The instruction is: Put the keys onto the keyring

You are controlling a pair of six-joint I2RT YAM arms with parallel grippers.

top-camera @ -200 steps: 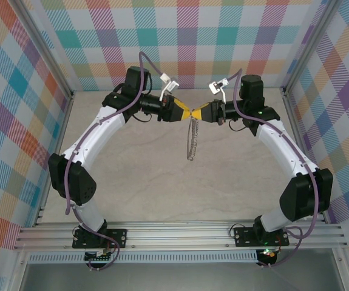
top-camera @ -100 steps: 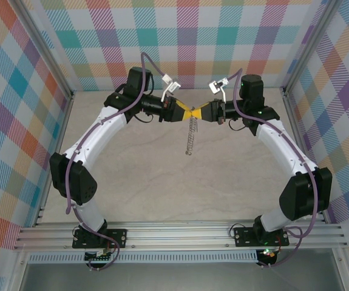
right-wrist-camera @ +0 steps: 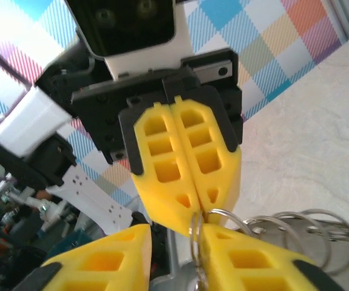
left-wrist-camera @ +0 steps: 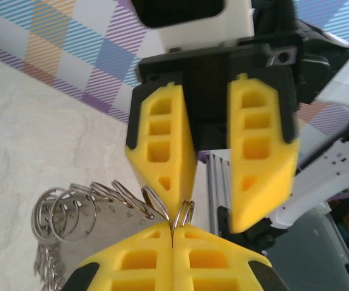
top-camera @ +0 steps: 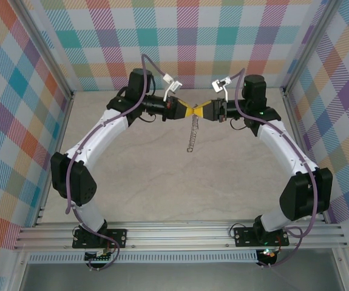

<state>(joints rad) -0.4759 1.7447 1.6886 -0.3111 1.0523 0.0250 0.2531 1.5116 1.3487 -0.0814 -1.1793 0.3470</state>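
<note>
Top external: both arms meet tip to tip above the far middle of the table (top-camera: 162, 182), w/ the keyring (top-camera: 191, 134) dangling edge-on below the junction, clear of the surface. Left gripper (top-camera: 189, 111) is clamped flat on the ring's top wire; left wrist view shows its pads (left-wrist-camera: 144, 254) pressed together w/ the wire coming out btwn them. Right gripper (top-camera: 200, 111) has its jaws parted, gap plain in right wrist view, ring wire (right-wrist-camera: 195, 227) standing in that gap, not pinched. Handling, as a guess: ring looks light, thin, stiff metal, prob. slippery, and swings freely from one pinch point; scalloped loops (left-wrist-camera: 71, 212) could snag a fingertip. Best hold = bare rim wire near the top, pads square across it, firm pinch, 2nd grip close beside to stop twist.
</note>
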